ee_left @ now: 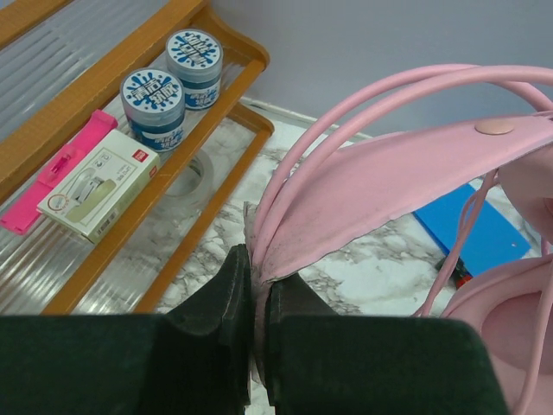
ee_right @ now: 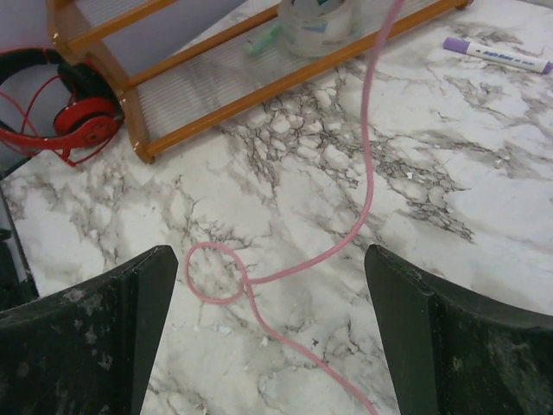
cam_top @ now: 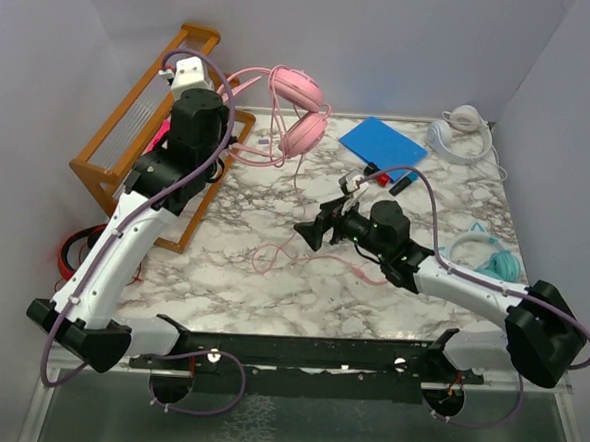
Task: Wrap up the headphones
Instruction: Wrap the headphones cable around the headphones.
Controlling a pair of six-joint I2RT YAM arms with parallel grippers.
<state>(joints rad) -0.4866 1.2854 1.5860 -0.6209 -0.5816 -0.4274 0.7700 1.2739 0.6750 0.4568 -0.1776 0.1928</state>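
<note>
The pink headphones (cam_top: 297,106) hang at the back of the marble table, tilted. My left gripper (ee_left: 257,268) is shut on the end of their pink headband (ee_left: 389,181), and an ear cup (ee_left: 510,328) fills the lower right of the left wrist view. Their long pink cable (cam_top: 273,250) trails forward over the table. My right gripper (ee_right: 272,268) hovers wide open above a small loop of that cable (ee_right: 214,272), touching nothing. In the top view the right gripper (cam_top: 309,230) sits mid-table. White headphones (cam_top: 459,131) lie back right and teal headphones (cam_top: 493,255) lie at the right edge.
A wooden rack (cam_top: 130,141) stands back left, holding two blue-lidded tubs (ee_left: 154,104), a small box (ee_left: 99,183) and a tape roll (ee_left: 186,177). Red-and-black headphones (ee_right: 78,95) lie left of it. A blue notebook (cam_top: 382,143) and a purple marker (ee_right: 497,54) lie on the table.
</note>
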